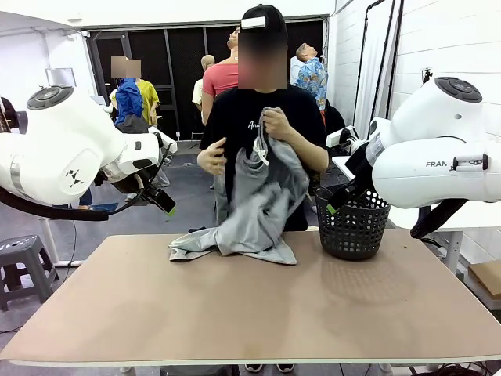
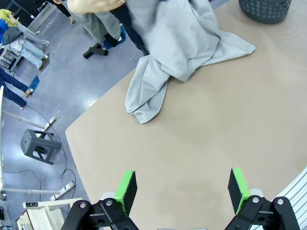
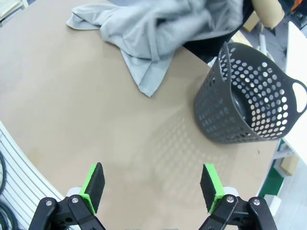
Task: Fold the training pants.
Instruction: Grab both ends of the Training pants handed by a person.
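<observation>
At the far left a grey stool (image 1: 19,258) stands on the floor beside the table (image 1: 235,313). The left gripper (image 1: 166,205) hangs above the table's left far corner; in its wrist view its green pads (image 2: 125,190) stand wide apart with nothing between them, over bare tabletop and well short of the cloth.

The training pants (image 1: 250,211) are at the middle of the far edge, partly lifted and partly lying. Their lower folds spread in a loose heap on the table, with one crumpled end trailing toward the left arm's side (the left wrist view shows that end (image 2: 146,103) bunched close to the table edge). The upper part hangs from the person's raised hand (image 1: 275,125) at chest height, while the person's other hand (image 1: 211,160) is held open beside the cloth.

Just right of the pants a black mesh basket (image 1: 352,231) stands upright on the table, near the cloth's right corner but apart from it. The right gripper (image 1: 337,205) hovers high over bare tabletop, well short of the basket; its wrist view shows the fingers (image 3: 93,184) spread wide and empty above the table.
</observation>
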{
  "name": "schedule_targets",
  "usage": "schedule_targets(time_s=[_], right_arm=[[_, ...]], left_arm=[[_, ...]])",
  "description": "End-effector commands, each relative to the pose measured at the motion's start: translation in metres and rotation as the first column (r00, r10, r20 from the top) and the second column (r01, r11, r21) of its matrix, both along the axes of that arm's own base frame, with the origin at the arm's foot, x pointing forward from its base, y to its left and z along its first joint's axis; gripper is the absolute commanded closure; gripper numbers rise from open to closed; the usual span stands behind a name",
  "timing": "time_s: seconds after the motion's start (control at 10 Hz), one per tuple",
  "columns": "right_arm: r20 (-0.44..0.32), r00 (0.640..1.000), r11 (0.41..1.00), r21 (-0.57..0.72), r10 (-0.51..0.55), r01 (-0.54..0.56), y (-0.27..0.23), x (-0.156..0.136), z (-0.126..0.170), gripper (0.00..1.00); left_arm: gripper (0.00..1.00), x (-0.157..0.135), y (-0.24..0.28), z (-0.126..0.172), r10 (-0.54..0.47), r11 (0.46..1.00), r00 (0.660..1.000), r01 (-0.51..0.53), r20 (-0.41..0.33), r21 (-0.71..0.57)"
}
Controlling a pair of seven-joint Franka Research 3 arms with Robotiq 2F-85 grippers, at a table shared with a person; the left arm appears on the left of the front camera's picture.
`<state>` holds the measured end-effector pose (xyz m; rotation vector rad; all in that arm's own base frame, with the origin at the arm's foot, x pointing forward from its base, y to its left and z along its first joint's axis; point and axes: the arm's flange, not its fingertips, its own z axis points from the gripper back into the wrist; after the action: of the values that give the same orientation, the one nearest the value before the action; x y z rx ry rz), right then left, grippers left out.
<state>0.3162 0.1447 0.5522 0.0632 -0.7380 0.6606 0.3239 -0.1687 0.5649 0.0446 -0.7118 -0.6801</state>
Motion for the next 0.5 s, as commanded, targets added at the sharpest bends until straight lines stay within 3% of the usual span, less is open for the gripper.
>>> schedule_targets(time_s=[0.0,0.4], right_arm=[[-0.008,1.0,1.0,-0.005,0.002,-0.002,-0.0005,-0.0016,-0.0001,0.0],[-0.008,1.0,1.0,-0.005,0.002,-0.002,-0.0005,-0.0016,-0.0001,0.0]], left_arm=[[0.0,0.0,-0.0005,-0.0002,-0.001,1.0,1.0,0.001,-0.005,0.004],[0.0,0.0,-0.0005,-0.0002,-0.001,1.0,1.0,0.001,-0.005,0.004]])
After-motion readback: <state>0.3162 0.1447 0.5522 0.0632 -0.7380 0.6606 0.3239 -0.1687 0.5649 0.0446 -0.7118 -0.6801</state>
